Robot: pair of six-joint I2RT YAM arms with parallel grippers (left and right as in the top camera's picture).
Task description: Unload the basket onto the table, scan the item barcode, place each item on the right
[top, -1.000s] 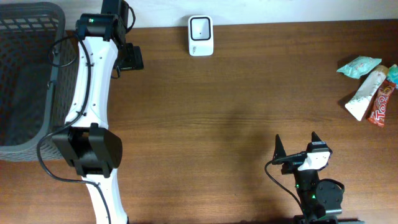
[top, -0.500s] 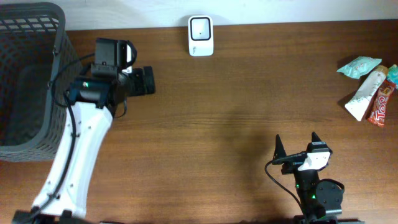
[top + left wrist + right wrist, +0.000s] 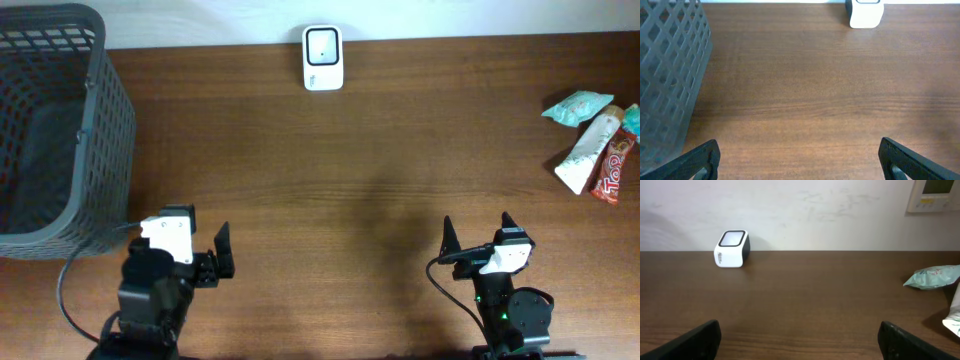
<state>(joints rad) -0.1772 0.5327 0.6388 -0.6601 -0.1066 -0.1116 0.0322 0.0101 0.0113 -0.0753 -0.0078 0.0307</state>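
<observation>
overhead, white tube (image 3: 589, 149) lying diagonally, far right

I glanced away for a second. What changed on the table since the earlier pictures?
The left gripper drew back from the far side beside the basket to the near edge, open and empty. The right gripper, scanner, packets and basket stayed put.

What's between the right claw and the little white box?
Nothing, just bare wooden table between the right gripper and the white scanner; the right wrist view shows it.
</observation>
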